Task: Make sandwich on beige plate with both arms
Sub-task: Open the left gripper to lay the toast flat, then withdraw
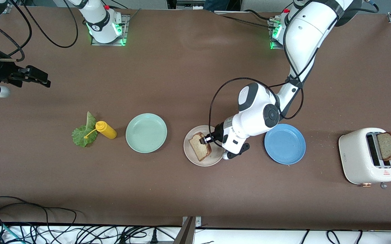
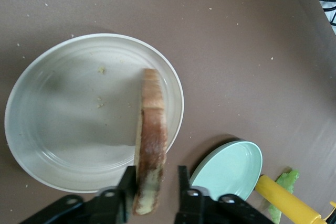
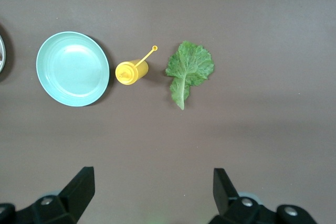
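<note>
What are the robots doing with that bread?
They're making a sandwich. The left end effector is letting go of a toast slice on edge over the beige plate. A second slice sticks out of the toaster. The lettuce lies untouched beside the mustard bottle. The right end effector waits, open.

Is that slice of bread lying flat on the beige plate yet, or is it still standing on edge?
On edge. The left gripper is letting go of the bread slice upright over the beige plate.
</note>
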Available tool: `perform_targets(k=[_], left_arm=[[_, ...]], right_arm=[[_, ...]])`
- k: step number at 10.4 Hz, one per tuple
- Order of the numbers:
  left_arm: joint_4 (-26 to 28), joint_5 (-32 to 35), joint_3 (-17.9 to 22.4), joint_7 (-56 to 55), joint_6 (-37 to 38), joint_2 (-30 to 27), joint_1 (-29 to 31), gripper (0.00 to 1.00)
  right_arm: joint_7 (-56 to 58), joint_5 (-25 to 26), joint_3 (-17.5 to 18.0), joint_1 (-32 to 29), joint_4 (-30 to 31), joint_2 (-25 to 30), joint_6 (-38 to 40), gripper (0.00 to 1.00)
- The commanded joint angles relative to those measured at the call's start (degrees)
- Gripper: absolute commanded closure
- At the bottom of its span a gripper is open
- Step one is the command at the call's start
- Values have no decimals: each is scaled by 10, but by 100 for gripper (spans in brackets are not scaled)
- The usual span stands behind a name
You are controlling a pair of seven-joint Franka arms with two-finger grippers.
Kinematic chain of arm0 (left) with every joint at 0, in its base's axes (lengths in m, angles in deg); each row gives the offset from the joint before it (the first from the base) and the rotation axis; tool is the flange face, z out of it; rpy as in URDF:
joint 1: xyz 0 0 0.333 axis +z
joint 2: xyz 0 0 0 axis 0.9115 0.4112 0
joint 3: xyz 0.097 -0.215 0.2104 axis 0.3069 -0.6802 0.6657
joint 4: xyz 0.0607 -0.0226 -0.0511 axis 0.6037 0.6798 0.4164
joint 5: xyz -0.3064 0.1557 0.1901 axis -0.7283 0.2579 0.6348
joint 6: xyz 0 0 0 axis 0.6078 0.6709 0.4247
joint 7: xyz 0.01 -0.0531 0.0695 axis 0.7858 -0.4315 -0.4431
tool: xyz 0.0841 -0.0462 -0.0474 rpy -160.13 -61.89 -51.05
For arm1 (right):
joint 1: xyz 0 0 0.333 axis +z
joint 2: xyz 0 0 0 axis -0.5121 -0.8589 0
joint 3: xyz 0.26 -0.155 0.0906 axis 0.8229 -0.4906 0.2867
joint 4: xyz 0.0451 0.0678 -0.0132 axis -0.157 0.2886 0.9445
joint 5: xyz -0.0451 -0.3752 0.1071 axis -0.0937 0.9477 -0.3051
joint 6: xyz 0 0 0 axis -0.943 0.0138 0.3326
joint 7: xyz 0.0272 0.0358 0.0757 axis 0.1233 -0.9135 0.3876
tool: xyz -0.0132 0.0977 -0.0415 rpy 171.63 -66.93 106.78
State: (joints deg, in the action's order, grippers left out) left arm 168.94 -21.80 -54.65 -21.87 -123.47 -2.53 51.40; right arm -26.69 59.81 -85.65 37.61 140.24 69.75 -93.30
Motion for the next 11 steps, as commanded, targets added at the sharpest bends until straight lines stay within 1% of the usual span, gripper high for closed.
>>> perform_targets(k=[1,2,5,7,9,11], left_arm=[[39,26,4,15,-3,-23,6,34],[43,44,7,15,6,-23,10,30],[43,50,12,27,85,-25,52,30],[41,58,14,35,114,-27,72,30],[40,114,15,32,124,-34,87,30],[36,173,14,35,166,-61,125,30]], right_arm=[[6,-11,1,-7,-5,-1,0,0],[6,-12,1,-7,-5,-1,1,0],[6,-12,1,-7,-5,-1,1,0],[5,-19,1,-7,-5,-3,1,0],[3,-22,1,-7,-5,-3,1,0],[0,-8,5,-1,-5,-3,3,0]])
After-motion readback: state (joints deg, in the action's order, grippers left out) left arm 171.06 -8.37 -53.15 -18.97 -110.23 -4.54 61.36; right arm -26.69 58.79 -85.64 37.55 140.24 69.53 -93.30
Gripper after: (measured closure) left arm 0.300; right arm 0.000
